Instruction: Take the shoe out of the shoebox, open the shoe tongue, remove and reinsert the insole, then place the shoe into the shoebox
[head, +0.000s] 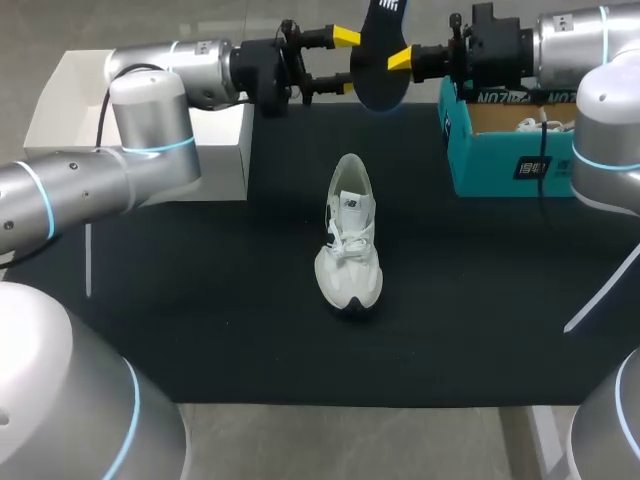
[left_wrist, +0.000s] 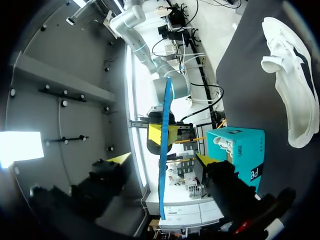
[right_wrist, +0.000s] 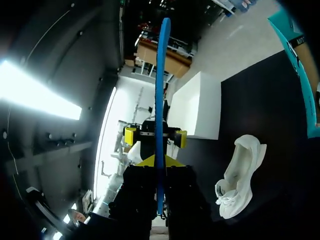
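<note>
Right gripper (head: 402, 60) clamped on the black flat foam insole (head: 380, 78) at twelve o'clock; left gripper (head: 347, 62), fingers apart, should close squarely before release

I count one white shoe (head: 348, 240) on the bench (head: 200, 330). Beyond the shoe there is one dark insole (head: 378, 55). Two boxes flank the shoe: one teal shoebox (head: 500, 165) right of it and one white box (head: 65, 105) left. Beyond the shoe are my two end effectors: the left end effector (head: 345, 62) and the right end effector (head: 402, 60).
</note>
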